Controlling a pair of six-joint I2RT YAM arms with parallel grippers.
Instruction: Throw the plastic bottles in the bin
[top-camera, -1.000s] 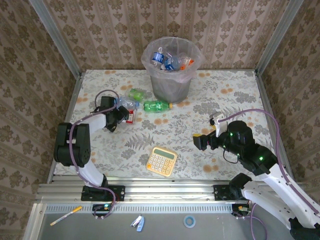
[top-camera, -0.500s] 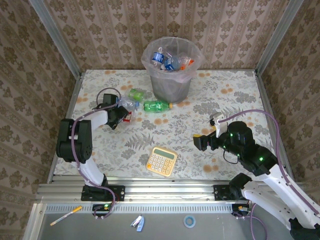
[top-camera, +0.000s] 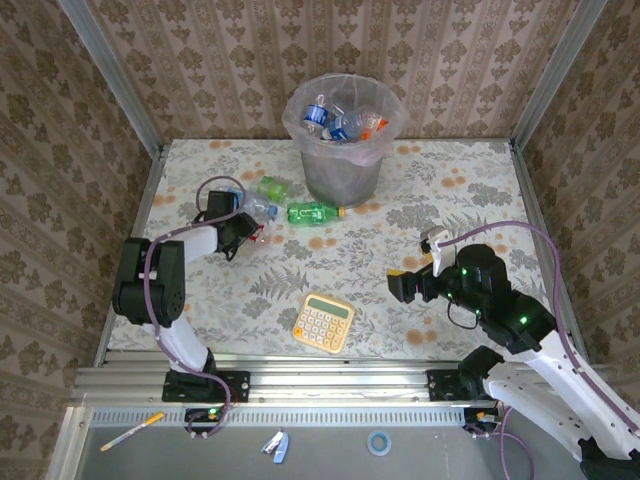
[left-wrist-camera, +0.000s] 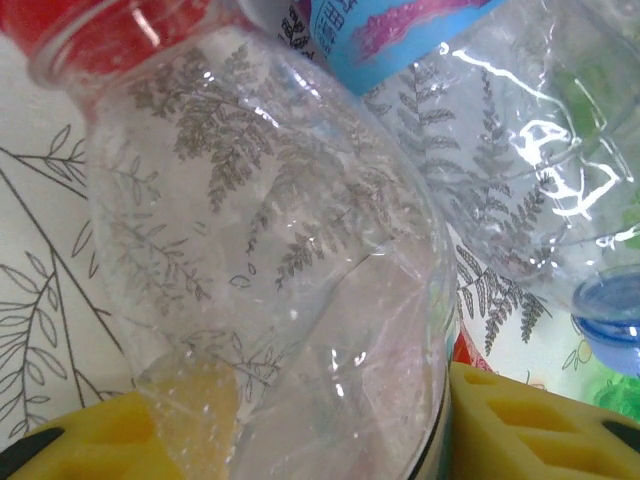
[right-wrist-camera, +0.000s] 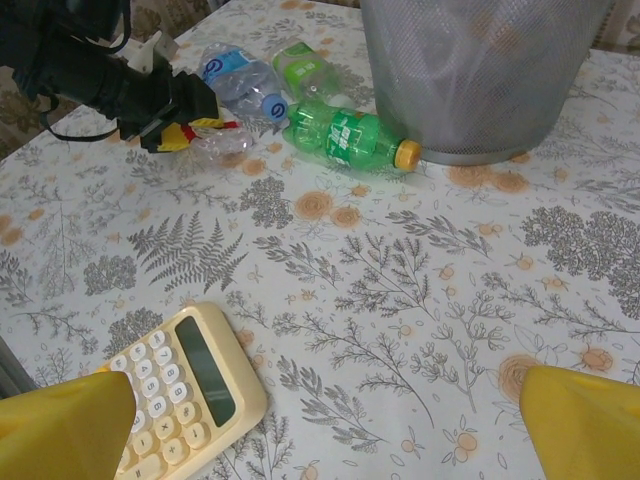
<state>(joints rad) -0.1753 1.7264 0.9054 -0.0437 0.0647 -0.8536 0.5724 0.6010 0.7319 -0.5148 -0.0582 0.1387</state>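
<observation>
Left gripper (top-camera: 245, 232), at the table's 10 o'clock, holds its jaws apart with a clear bottle (left-wrist-camera: 280, 300) lying between them, red cap toward 11 in the wrist view. Right gripper (right-wrist-camera: 320, 420) gapes wide at 4 o'clock. The bin (top-camera: 345, 175) stands at 12.

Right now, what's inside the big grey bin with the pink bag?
Crushed plastic bottles with blue and orange bits are piled in the round grey wastebasket. Whatever lies beneath that top layer is covered.
</observation>
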